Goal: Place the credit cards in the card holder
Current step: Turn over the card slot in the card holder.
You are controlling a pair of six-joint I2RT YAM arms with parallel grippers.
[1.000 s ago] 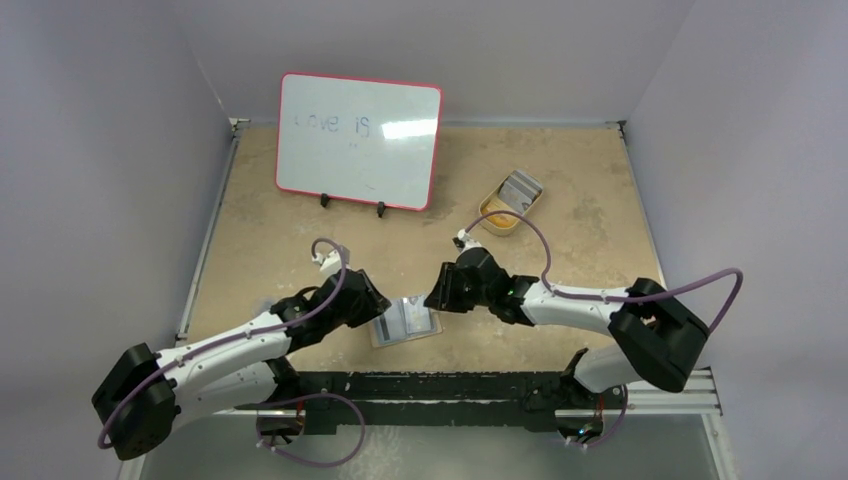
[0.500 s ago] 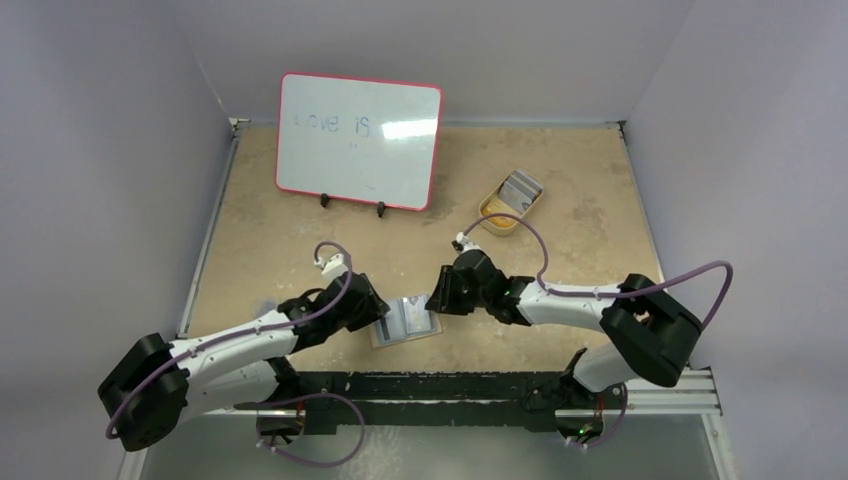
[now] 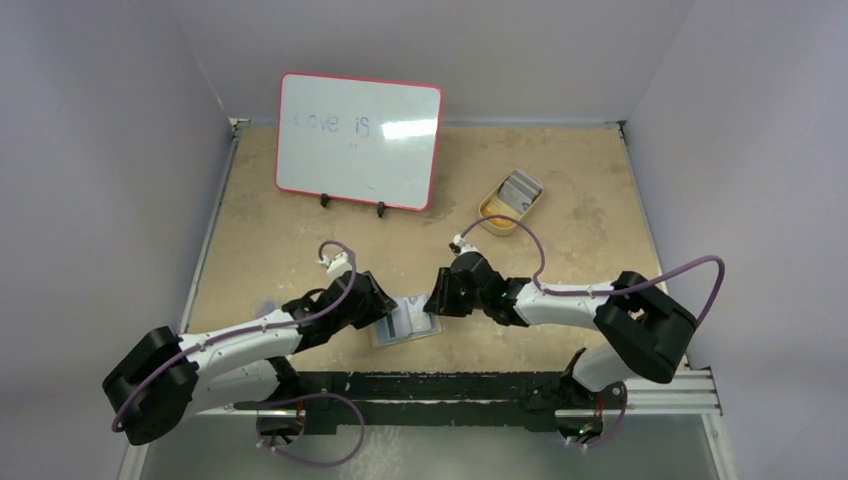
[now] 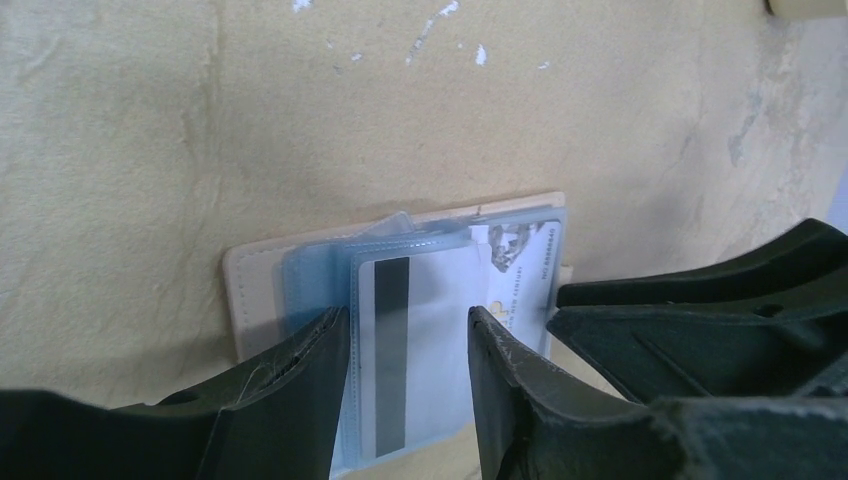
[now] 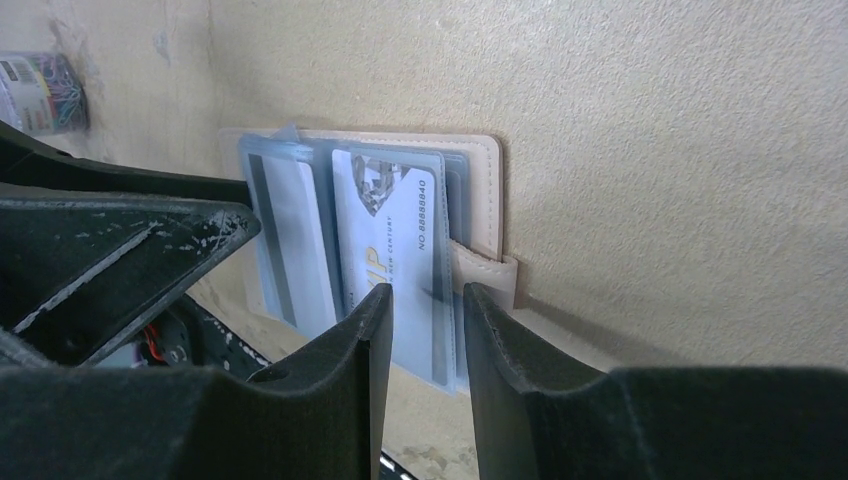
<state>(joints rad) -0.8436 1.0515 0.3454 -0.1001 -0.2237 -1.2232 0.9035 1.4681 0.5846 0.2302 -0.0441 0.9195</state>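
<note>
My left pincer (image 4: 408, 318), half open, straddles the striped card (image 4: 430, 295) in the card holder (image 4: 255, 272); grip unclear. Right pincer (image 5: 425, 295), a quarter open, over the printed card (image 5: 385, 225); grip unclear.

- White shells are covering the long links of the left arm (image 3: 240, 345) and right arm (image 3: 565, 298)
- Bulky black housings are forming the joints, shoulders and wrists
- A purple cable (image 3: 718, 268) is running along each arm, ending in a small white plug (image 3: 328, 262)
- Black wedge-shaped fingers (image 4: 270, 400) are showing pale scuffs and scratches near their tips
</note>
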